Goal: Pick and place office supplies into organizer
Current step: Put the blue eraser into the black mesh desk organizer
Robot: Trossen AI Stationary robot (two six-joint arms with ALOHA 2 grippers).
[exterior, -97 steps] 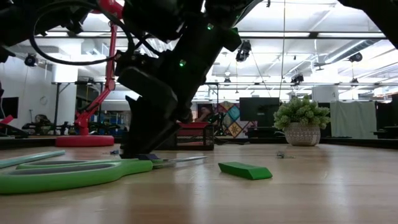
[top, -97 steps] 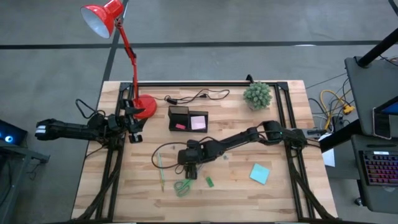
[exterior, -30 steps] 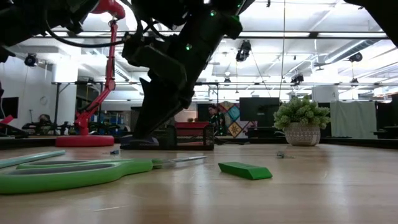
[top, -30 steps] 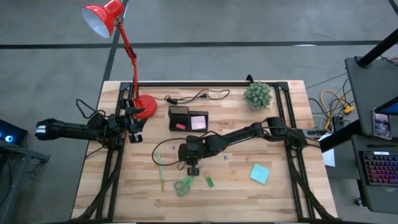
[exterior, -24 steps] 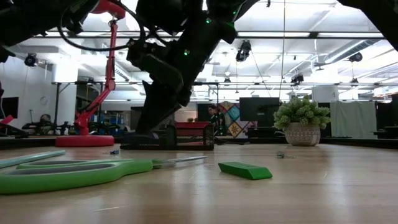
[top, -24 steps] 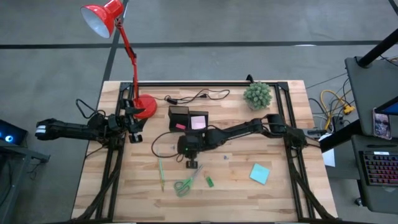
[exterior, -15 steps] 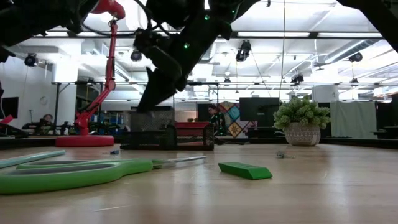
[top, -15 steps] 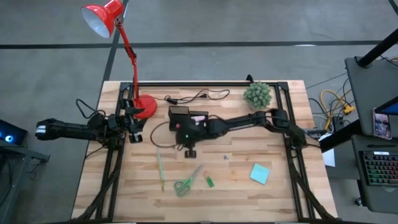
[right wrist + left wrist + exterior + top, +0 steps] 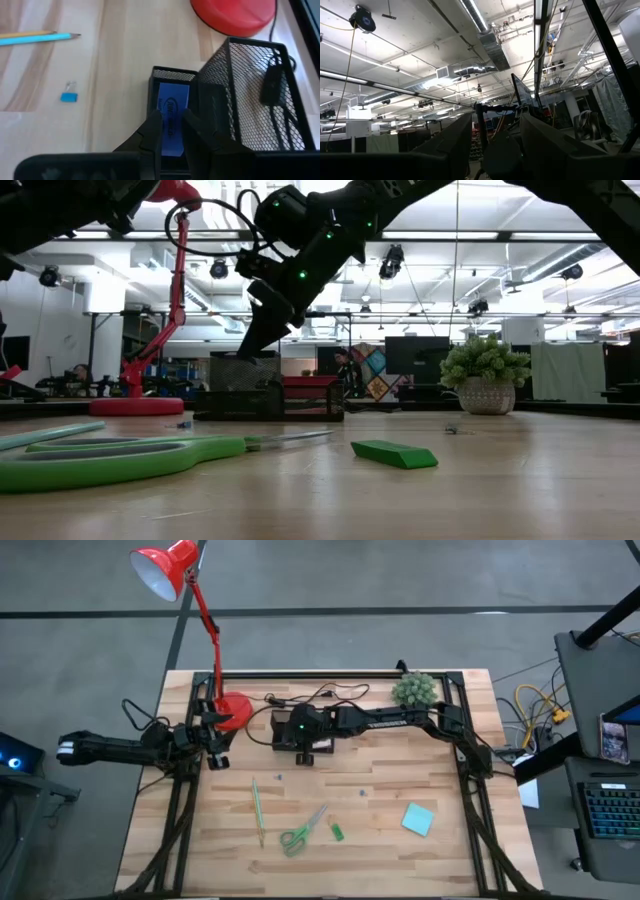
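My right gripper [image 9: 170,125] hangs over the near left part of the black mesh organizer [image 9: 250,85], shut on a small blue printed piece [image 9: 172,102]. In the high view it [image 9: 286,732] hides most of the organizer [image 9: 277,728]. On the table lie green-handled scissors [image 9: 300,833], a thin green pencil [image 9: 257,810], a small green piece [image 9: 338,832] and a teal sticky pad [image 9: 418,819]. A pink pad [image 9: 310,383] shows in the organizer's low tray. My left gripper [image 9: 495,145] rests open at the table's left edge, pointing upward. My right gripper pinches the blue piece between its two fingers [image 9: 152,132], which lie on its two long sides. The piece's free end [image 9: 172,90] sticks out past the fingertips. The fingers slant down from the table's right side, and the piece is clear of the organizer's small low compartment [image 9: 170,74].
A red lamp stands on its round base [image 9: 235,710] left of the organizer, with a black cable [image 9: 315,695] behind it. A potted plant [image 9: 414,692] is at the far right. A tiny blue clip [image 9: 69,96] lies near the pencil. Bare wood fills the near middle.
My right gripper has risen from beside the scissors and travelled toward the table's far edge, ending over the organizer. It first closed on the blue piece and has rolled a little on the way.
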